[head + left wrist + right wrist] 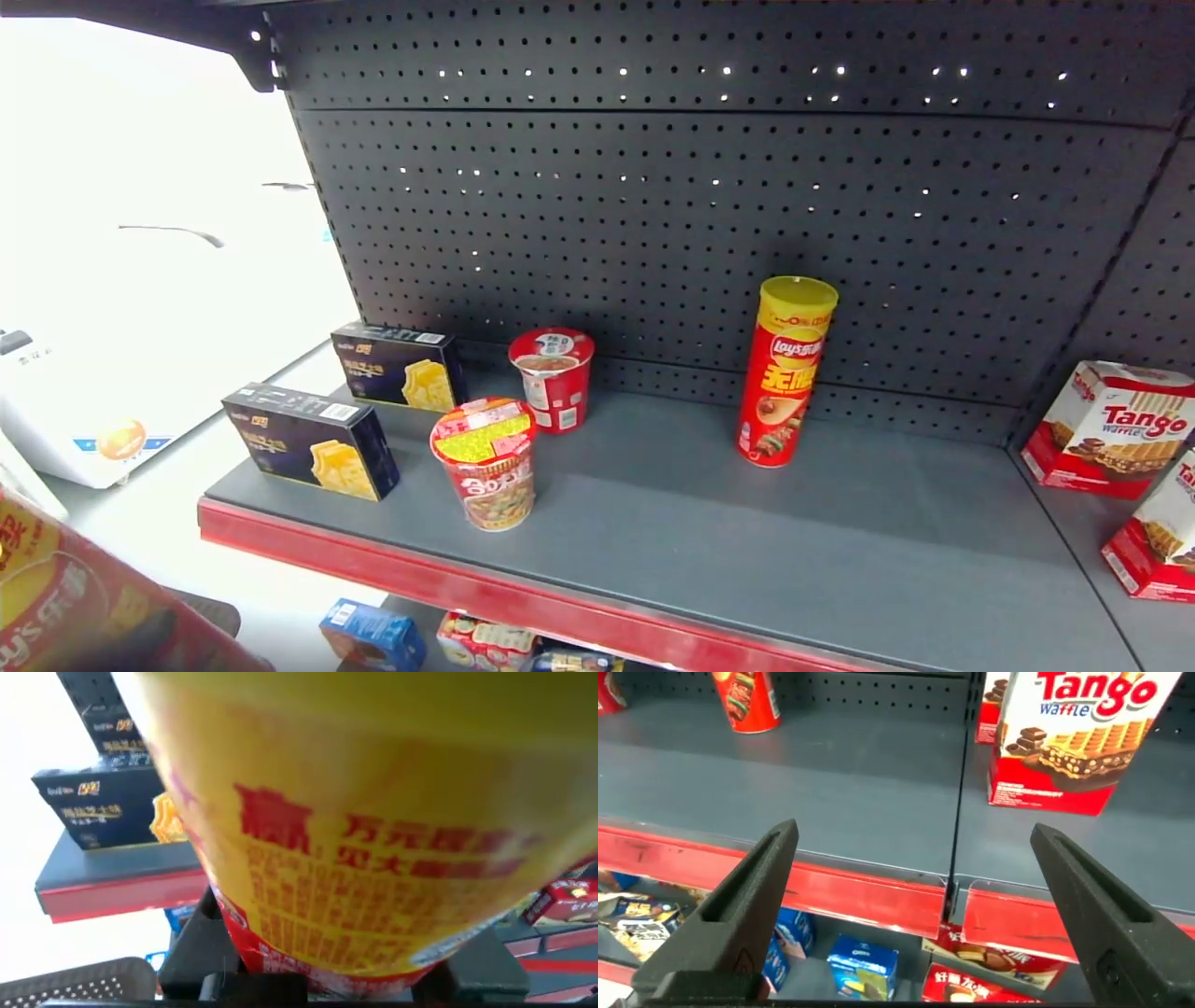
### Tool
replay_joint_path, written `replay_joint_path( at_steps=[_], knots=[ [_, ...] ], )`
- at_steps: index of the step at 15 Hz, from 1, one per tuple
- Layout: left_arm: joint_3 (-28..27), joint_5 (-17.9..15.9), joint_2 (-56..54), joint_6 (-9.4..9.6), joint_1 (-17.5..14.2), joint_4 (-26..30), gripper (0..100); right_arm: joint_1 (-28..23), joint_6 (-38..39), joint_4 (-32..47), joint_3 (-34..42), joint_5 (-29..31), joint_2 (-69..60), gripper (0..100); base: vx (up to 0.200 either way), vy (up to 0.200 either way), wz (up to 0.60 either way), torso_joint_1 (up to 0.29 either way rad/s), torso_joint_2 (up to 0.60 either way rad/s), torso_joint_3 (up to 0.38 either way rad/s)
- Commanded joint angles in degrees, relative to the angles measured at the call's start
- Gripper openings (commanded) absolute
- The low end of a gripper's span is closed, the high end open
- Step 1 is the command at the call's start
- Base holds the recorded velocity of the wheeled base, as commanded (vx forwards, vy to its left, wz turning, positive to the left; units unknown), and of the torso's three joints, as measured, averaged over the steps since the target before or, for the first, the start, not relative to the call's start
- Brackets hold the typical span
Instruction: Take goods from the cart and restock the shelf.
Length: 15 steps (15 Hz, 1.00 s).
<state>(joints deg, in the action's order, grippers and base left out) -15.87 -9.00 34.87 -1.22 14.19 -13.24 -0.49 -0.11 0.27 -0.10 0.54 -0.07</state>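
Note:
A red and yellow chips can [364,812] lies close against the left wrist camera, with my left gripper [338,963] shut on it; dark fingers [198,945] flank its red end. The same can [65,597] shows at the head view's lower left corner, below and left of the grey shelf [709,551]. On the shelf a matching chips can [784,371] stands upright near the back. My right gripper [915,835] is open and holds nothing, in front of the shelf's red front edge [859,891].
Two dark boxes [313,441] and two cup noodles [485,462] stand on the shelf's left part. Red wafer boxes [1111,427] stand in the neighbouring bay on the right. Open shelf surface lies between the cups and the wafer boxes. A lower shelf holds blue packs [864,966].

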Motion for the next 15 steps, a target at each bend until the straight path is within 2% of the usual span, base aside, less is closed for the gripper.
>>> replay_joint_path(
  at_steps=[1, 2, 5, 8, 9, 10, 11, 13, 14, 15],
  knots=[
    [-0.56, 0.47, -0.32, 0.08, -0.04, 3.40, 0, -0.04, 0.02, 0.00, 0.01, -0.10, 0.07, 100, 0.000, 0.000, -0.60, 0.002, 0.00, 0.002],
    [-0.65, 0.56, -1.82, 0.16, -0.13, 5.07, 0, -0.04, 0.02, 0.00, 0.01, -0.10, 0.07, 100, 0.000, 0.000, 0.00, 0.000, 0.00, 0.000],
    [-0.65, 5.22, -5.77, -0.10, -0.13, 9.99, 0, -0.04, -0.68, 0.00, 0.01, -0.54, 0.07, 100, 0.000, 0.000, 0.00, 0.000, 0.00, 0.000],
    [1.28, 5.04, -9.11, -0.19, 0.14, 15.70, 0, -0.04, -0.68, -0.53, -1.13, -1.06, 0.07, 100, 0.000, 0.000, 0.00, 0.000, 0.00, 0.000],
    [0.93, 4.95, -9.11, -0.10, 0.22, 15.44, 0, 1.01, -0.42, 0.08, -18.97, -3.61, 5.43, 100, 0.000, 0.000, 0.00, 0.000, 0.00, 0.000],
    [0.40, 4.95, -9.11, 0.08, 0.49, 15.35, 0, 1.45, 2.48, 2.90, -33.04, -3.09, 23.80, 100, 0.000, 0.000, 0.00, 0.000, 0.00, 0.000],
    [0.49, 4.78, -9.20, 0.16, 0.58, 15.44, 0, 1.54, 2.22, 3.42, -33.13, -3.09, 24.16, 100, 0.000, 0.000, 0.00, 0.000, 0.00, 0.000],
    [-0.04, 4.87, -10.08, -0.01, 0.58, 15.35, 0, 7.78, -6.48, 2.90, -30.05, -9.15, 24.42, 100, 0.000, 0.000, 0.00, 0.000, 0.00, 0.000],
    [-0.12, 4.87, -11.31, -0.19, 0.58, 15.44, 0, 9.01, -7.10, 2.63, -29.43, -10.20, 24.86, 100, 0.000, 0.000, 0.00, 0.000, 0.00, 0.000],
    [-0.12, 4.78, -12.89, -0.98, 0.58, 15.70, 0, 12.53, -7.10, 2.46, -29.35, -12.67, 26.70, 100, 0.000, 0.000, 0.00, 0.000, 0.00, 0.000]
  ],
)
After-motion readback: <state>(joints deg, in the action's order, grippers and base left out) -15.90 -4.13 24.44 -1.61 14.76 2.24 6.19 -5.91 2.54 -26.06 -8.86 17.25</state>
